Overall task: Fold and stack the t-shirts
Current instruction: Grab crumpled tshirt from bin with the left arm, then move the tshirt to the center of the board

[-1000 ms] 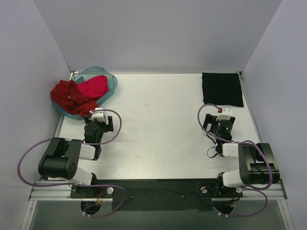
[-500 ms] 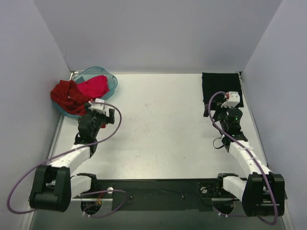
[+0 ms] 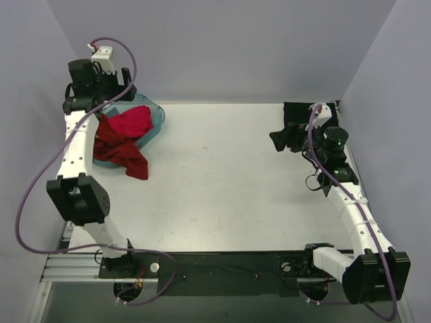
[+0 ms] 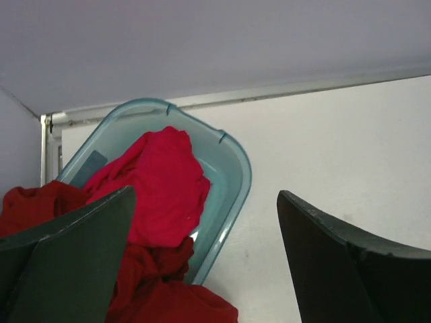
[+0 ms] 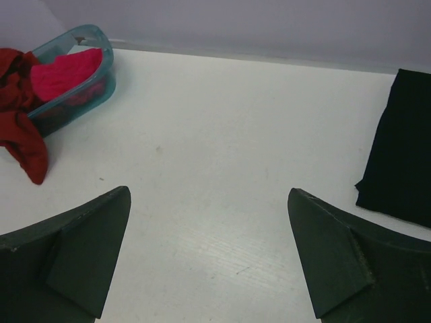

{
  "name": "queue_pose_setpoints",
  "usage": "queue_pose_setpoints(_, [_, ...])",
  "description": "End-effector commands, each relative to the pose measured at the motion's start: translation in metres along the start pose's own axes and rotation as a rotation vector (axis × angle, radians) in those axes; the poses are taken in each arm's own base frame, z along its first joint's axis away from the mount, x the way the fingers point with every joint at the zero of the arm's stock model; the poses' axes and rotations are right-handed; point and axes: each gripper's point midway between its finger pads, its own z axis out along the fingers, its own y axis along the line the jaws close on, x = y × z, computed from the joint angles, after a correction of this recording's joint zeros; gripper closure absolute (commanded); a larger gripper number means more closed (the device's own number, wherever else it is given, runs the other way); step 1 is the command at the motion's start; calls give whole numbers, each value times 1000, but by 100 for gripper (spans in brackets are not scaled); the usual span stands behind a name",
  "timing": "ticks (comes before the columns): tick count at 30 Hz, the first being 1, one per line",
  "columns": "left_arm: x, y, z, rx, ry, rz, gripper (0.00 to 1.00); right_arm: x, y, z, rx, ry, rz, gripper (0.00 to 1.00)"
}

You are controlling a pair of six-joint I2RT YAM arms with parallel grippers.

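**T-shirts**
- Crimson-pink t-shirt (image 4: 161,182): bunched and unfolded, inside the translucent teal tub (image 4: 239,165) at the table's far-left corner.
- Brick-red t-shirt (image 3: 124,153): crumpled. Part of it is in the tub, and the rest spills over the tub's near rim onto the table (image 3: 222,195).
- Black t-shirt (image 5: 403,148): folded flat at the far-right corner, alongside the right edge.

**Grippers**
- Left gripper (image 4: 204,195): raised above the tub by the far-left corner. Its jaws are spread wide with nothing between them. Both red shirts lie below, apart from the fingers.
- Right gripper (image 5: 207,192): over the black shirt's left side, facing across the table toward the tub. Its jaws are spread wide and hold nothing. The black shirt lies outside one finger, untouched.

**Open room**
- Bare tabletop runs from the tub to the black shirt and down to the near edge.
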Motion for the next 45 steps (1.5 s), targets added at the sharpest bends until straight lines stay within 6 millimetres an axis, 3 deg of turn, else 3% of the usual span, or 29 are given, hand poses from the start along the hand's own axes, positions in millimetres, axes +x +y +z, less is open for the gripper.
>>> queue_pose_setpoints(1, [80,43,21,-97,382,-94,4,2,24,1,-102,19,1,4])
queue_pose_setpoints(6, [106,86,63,-230,450,-44,15,21,35,-2,-128,87,6,5])
queue_pose_setpoints(8, [106,98,76,-267,442,-5,15,26,37,-6,-124,109,5,5])
queue_pose_setpoints(9, [117,103,84,-272,464,13,14,28,37,-7,-117,114,9,5])
queue_pose_setpoints(10, [109,108,87,-291,445,33,13,32,37,-9,-111,122,19,5])
queue_pose_setpoints(11, [122,112,97,-290,469,47,13,35,36,-10,-106,127,22,5])
queue_pose_setpoints(12, [118,119,100,-327,460,63,12,36,37,-12,-103,132,29,5])
queue_pose_setpoints(13, [135,124,110,-330,491,64,12,38,37,-13,-95,137,31,5])
queue_pose_setpoints(14, [127,126,113,-335,471,71,12,40,36,-14,-83,144,39,5])
queue_pose_setpoints(15, [146,126,123,-322,503,62,12,41,37,-15,-82,148,41,5])
queue_pose_setpoints(22, [192,119,145,-238,566,7,11,40,33,-21,-11,161,57,6])
queue_pose_setpoints(26, [211,91,152,-37,591,-61,9,37,35,-20,17,156,76,6])
queue_pose_setpoints(28, [203,86,153,-4,570,-60,30,36,38,-20,14,170,86,6])
queue_pose_setpoints(29, [196,90,156,-4,539,-64,55,33,40,-20,12,169,84,6])
queue_pose_setpoints(30, [183,91,155,-13,506,-63,71,33,42,-21,6,172,78,6])
queue_pose_setpoints(31, [172,98,159,-35,455,-80,96,30,43,-21,1,169,68,6])
queue_pose_setpoints(32, [155,102,155,-48,410,-94,100,26,44,-21,-2,165,60,6])
queue_pose_setpoints(35, [82,105,150,-81,222,-55,100,19,45,-22,-4,153,40,6])
queue_pose_setpoints(37, [7,101,132,-107,40,-23,100,11,48,-23,-11,135,35,6])
queue_pose_setpoints(38, [-37,97,110,-121,-56,-1,100,7,50,-23,-18,124,33,6])
queue_pose_setpoints(39, [-70,95,100,-132,-156,30,100,4,53,-22,-27,116,34,6])
queue_pose_setpoints(40, [-118,86,74,-142,-287,70,100,-2,54,-21,-33,99,31,6])
queue_pose_setpoints(41, [-153,76,45,-147,-371,99,100,-4,57,-21,-43,93,30,6])
queue_pose_setpoints(44, [-224,59,-12,-172,-572,158,100,-14,63,-17,-69,60,33,6])
queue_pose_setpoints(45, [-238,53,-28,-171,-610,170,100,-17,66,-17,-78,50,32,6])
